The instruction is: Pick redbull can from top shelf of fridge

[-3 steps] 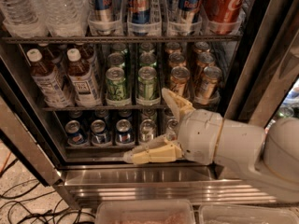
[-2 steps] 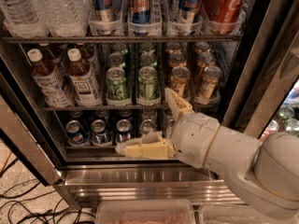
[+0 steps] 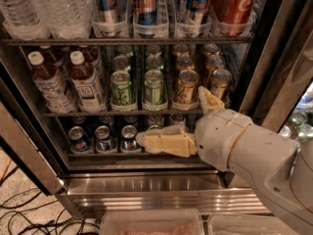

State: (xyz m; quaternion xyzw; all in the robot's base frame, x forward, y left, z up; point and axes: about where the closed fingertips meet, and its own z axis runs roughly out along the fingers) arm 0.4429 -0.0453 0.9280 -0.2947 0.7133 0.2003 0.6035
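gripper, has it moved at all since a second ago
Yes. The gripper has risen a little: its lower finger was down level with the fridge floor ledge and now lies across the bottom-row cans.

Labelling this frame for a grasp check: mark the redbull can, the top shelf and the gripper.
redbull can (image 3: 146, 3), camera view, blue body of middle can.
top shelf (image 3: 63, 41), camera view, front wire edge.
gripper (image 3: 170, 114), camera view, midway between open fingertips, well below that shelf.

The gripper, down by the lowest cans, had matt cream plastic fingers; the redbull can shone glossy metal, and the fridge had a brushed steel sill.
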